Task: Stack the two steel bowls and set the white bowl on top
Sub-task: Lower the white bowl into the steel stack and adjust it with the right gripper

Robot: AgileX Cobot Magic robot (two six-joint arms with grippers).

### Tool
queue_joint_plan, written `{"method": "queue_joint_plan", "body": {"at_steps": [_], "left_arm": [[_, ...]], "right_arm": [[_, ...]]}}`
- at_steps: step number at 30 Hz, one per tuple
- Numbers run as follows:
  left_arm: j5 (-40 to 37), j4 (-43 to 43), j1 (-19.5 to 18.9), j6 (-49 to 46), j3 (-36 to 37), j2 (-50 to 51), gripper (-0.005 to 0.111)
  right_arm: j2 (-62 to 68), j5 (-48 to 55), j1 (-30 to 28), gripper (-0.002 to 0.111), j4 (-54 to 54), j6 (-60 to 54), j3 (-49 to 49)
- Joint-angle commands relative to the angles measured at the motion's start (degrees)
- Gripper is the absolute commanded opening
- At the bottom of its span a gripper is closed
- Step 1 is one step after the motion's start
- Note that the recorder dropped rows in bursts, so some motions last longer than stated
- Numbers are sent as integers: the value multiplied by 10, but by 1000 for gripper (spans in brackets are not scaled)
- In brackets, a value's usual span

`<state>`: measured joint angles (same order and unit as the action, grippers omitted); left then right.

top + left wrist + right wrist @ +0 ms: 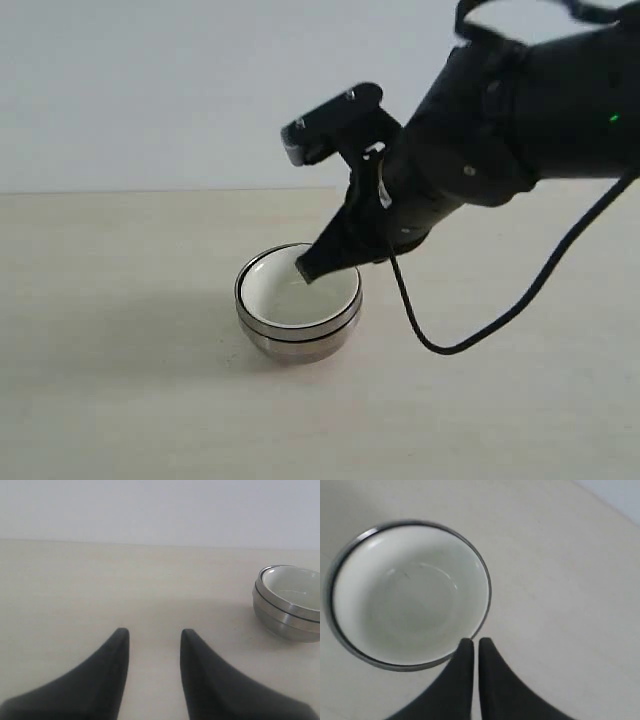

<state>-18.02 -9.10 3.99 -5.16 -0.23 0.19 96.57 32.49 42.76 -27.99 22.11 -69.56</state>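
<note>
Since the white bowl point(290, 298) sits nested on top of the two steel bowls point(298, 344), I read all three as one stack, upright near the middle of the table point(120, 400) (the steel shows as a shiny band and body under the white rim). Around it I see only pale tabletop, a plain wall point(150, 90) behind, and a black cable point(480, 335) looping low just right of the stack. My right gripper point(303, 270) hangs at the white bowl's rim on its right side, fingers pressed together and pinching nothing; whether the tips touch the rim I cannot tell. My left gripper point(152, 632) is spread over the table, the stack well apart from it.
</note>
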Motion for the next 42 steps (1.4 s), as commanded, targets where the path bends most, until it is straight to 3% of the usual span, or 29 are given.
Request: {"method": "queue_joint_plan", "body": {"at_steps": [1,9,20,42], "left_arm": [[0,-1,-2,-3,2,-2,32],[0,-1,-2,-3,2,-2,32],[0,-1,-2,-3,2,-2,32],[0,-1,-2,-3,2,-2,32]], "right_arm": [[60,-28,-17,0,-8,18,9],[80,-115,-17,0,-8,33,9],[80,-113,-64,0,-20,78,9],[117,-155,-55,0,-2,77,9]]}}
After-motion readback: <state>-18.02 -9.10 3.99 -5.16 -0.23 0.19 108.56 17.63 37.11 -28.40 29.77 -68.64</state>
